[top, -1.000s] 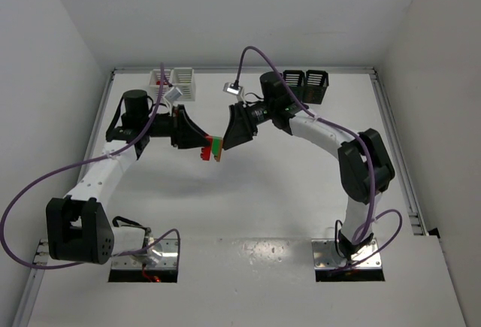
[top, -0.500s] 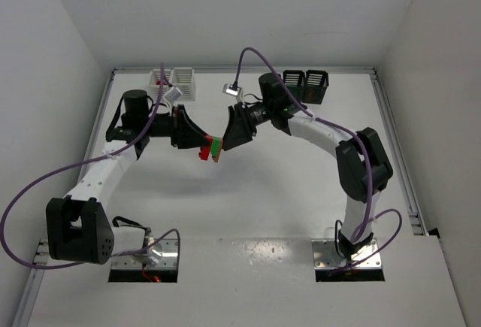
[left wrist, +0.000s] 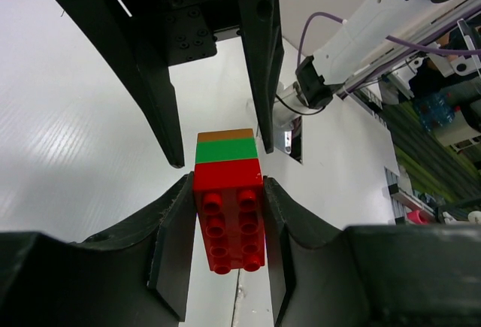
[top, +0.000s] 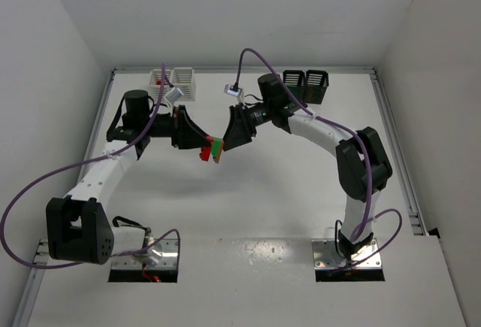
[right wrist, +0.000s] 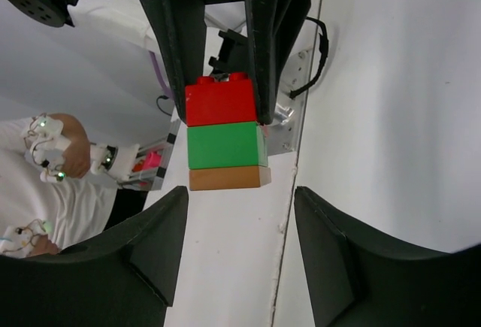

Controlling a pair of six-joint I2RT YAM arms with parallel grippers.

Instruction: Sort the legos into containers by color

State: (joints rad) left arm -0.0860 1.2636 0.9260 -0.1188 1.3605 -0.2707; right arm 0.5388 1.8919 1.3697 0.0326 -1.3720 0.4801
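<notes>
Left claw (left wrist: 225,183) grips the red brick (left wrist: 228,222); right claw (right wrist: 240,192), open at the brown brick, should close squarely, then peel it off.

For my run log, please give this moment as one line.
left jaws: shut on stack | right jaws: open at its brown end | bricks: joined

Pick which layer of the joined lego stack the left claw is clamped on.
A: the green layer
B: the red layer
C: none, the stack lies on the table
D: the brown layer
B: in the left wrist view the left claw presses both sides of the red layer, with the green layer and brown layer sticking out beyond its tips.
</notes>
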